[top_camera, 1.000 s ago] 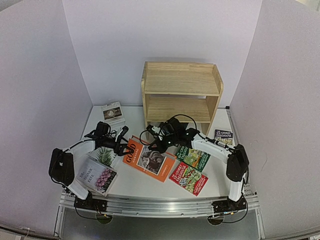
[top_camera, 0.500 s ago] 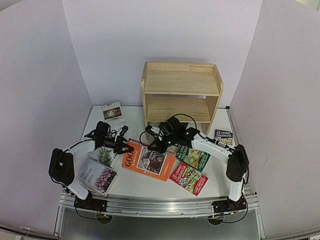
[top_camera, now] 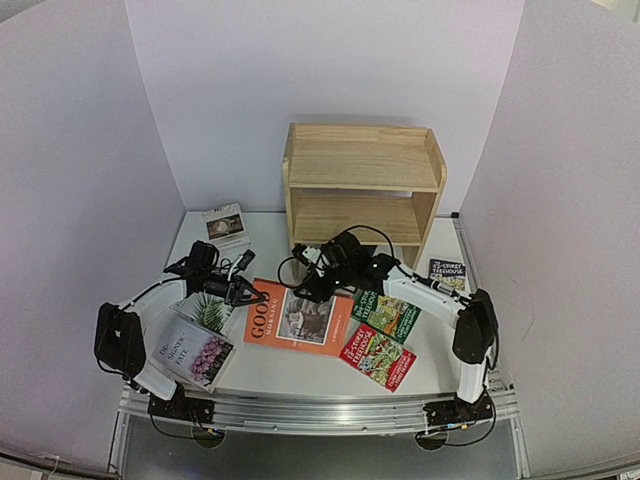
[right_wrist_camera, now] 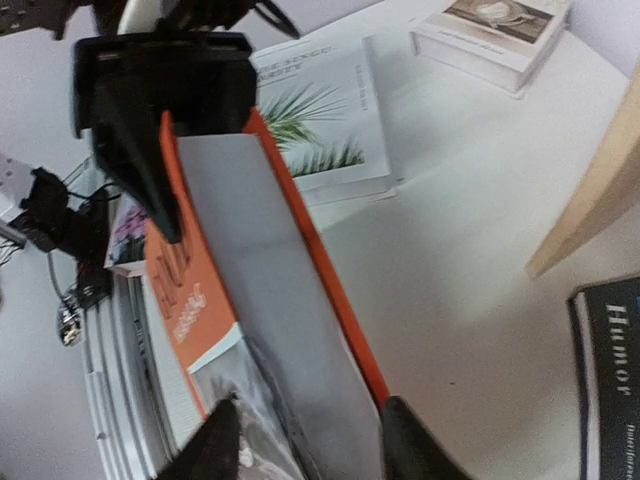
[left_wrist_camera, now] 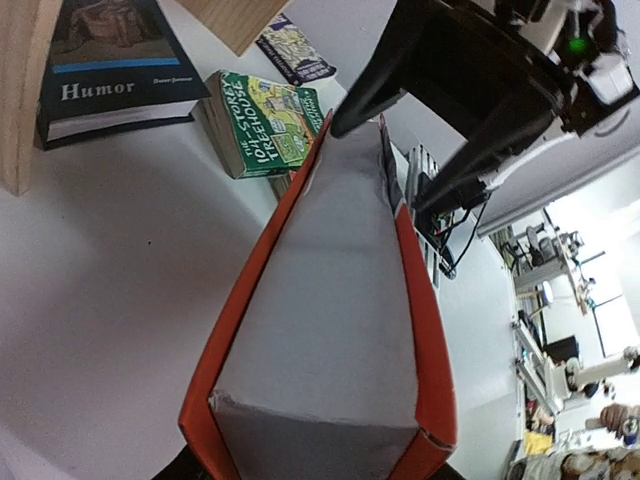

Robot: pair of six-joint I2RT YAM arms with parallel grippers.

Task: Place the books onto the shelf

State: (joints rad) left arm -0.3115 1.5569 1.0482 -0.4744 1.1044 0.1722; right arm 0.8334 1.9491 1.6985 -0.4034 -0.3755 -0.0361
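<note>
And the orange book has swung round! A second ago it lay slanted. Now it sits nearly square to the near edge of the table, and my left hand has come onto its far left corner and closed in.

From above, my right hand is on that same far edge, further right, just in front of the shelf at the back. The rest lie flat on the table. The small white book is back left. The plant book and the pink-flower book are by my left arm. The three colourful paperbacks are to the right.

Left wrist now. I'm staring straight down the orange book's grey page edge, with an orange cover on either side. My left hand grips this end. At the far end my right hand's fingers splay to either side. The navy Humor book lies against the shelf's side panel, and a green paperback is just beside it.

Right wrist shows the same book from the other end. My fingers stand apart, one on each side of it, and I can't tell whether they touch the covers. Far off, the left hand's black finger presses on the front cover.
</note>
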